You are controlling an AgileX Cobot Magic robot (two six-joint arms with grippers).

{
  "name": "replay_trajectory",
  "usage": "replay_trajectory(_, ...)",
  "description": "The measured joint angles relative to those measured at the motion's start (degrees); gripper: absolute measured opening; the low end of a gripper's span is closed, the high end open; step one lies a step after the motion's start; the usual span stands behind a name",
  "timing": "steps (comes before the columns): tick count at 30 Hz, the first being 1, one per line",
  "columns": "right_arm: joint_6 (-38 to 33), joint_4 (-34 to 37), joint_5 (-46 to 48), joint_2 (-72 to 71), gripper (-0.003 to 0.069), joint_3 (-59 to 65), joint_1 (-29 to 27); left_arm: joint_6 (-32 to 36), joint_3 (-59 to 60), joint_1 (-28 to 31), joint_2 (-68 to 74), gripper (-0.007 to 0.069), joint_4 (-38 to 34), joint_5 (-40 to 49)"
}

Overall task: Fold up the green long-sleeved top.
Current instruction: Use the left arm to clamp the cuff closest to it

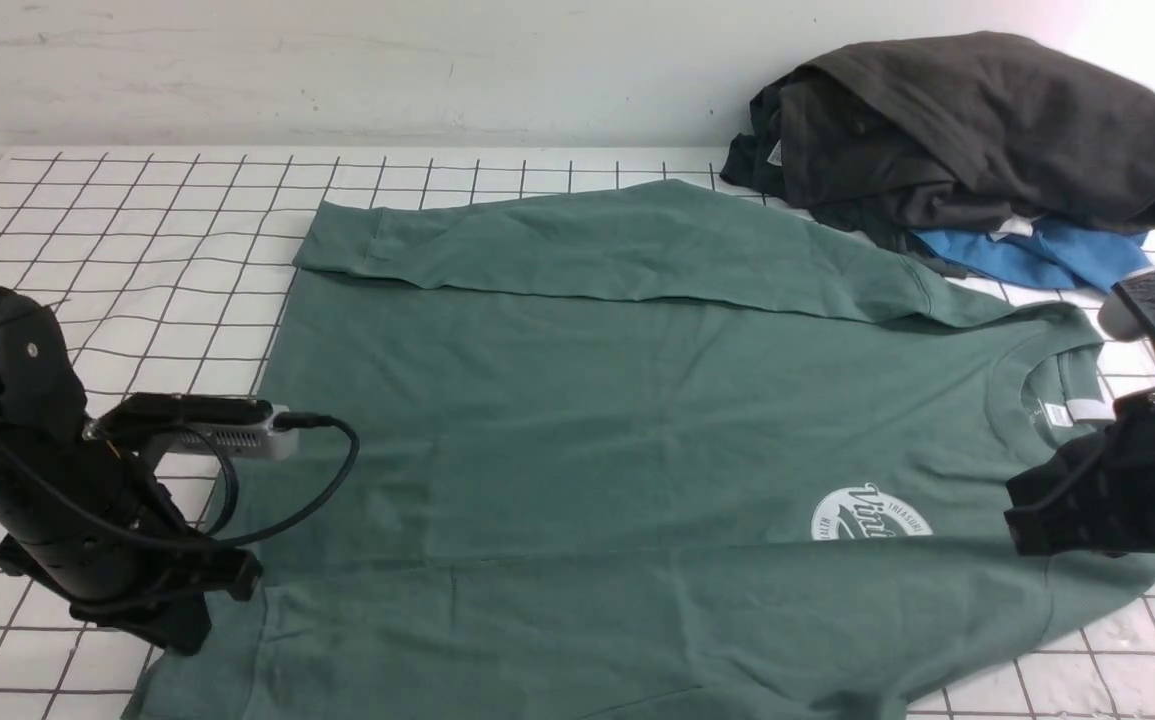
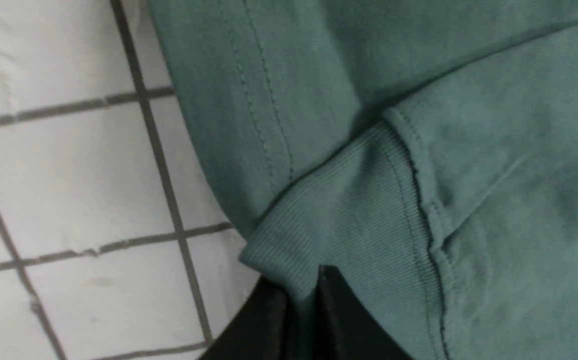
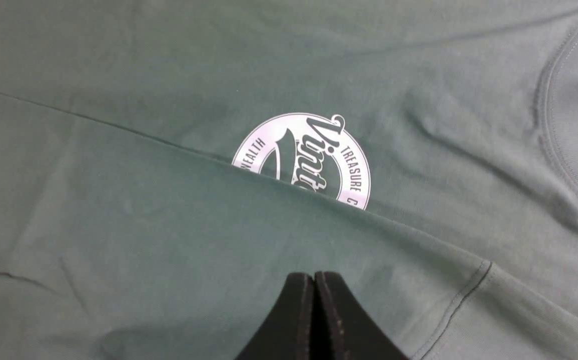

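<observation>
Our left claw [image 2: 306, 289] pinches the ribbed cuff [image 2: 339, 210] of the green long-sleeved top [image 1: 637, 420] spread on the gridded surface [image 1: 137, 220]; right claw [image 3: 314, 276] closed, seemingly empty. We fear that thin pinch slipping mid-fold.

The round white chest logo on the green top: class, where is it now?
Front view: the round white logo sits right of centre on the green cotton top, its lower half under the folded-over sleeve, beside the right gripper.
</observation>
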Motion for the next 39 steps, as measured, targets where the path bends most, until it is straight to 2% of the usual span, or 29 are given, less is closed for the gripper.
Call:
replay_trajectory(5,0.0,0.0,0.0,0.0,-0.001,0.0,0.0,-0.05,-2.64,0.0,-2.12,0.0028,-0.6,2.17)
replay_trajectory(10,0.0,0.0,0.0,0.0,-0.001,0.0,0.0,-0.05,-2.77,0.0,-1.83,0.008,-0.5,4.48)
replay_trajectory(16,0.0,0.0,0.0,0.0,-0.001,0.0,0.0,-4.33,-2.77,0.0,-1.1,0.031,2.94,5.39)
replay_trajectory(19,0.0,0.0,0.0,0.0,-0.001,0.0,0.0,-5.43,-2.77,0.0,-1.06,0.0348,3.34,5.92)
replay_trajectory(22,0.0,0.18,0.0,0.0,-0.001,0.0,0.0,-5.6,-2.77,0.0,-0.93,0.0342,3.34,5.45)
replay_trajectory(27,0.0,1.11,0.0,0.0,-0.001,0.0,0.0,-5.65,-2.77,0.0,1.57,0.0276,3.1,1.03)
replay_trajectory(30,0.0,1.29,0.0,0.0,-0.001,0.0,0.0,-5.78,-2.77,0.0,3.97,0.019,2.33,-1.04)
replay_trajectory(32,0.0,1.29,0.0,0.0,-0.001,0.0,0.0,-5.84,-2.77,0.0,4.31,0.0162,2.2,-1.8)
replay_trajectory(35,0.0,1.29,0.0,0.0,-0.001,0.0,0.0,-5.95,-2.77,0.0,4.29,0.0153,2.13,-2.96)
replay_trajectory(39,0.0,1.29,0.0,0.0,-0.001,0.0,0.0,-5.95,-2.77,0.0,4.29,0.0212,2.08,-3.6)
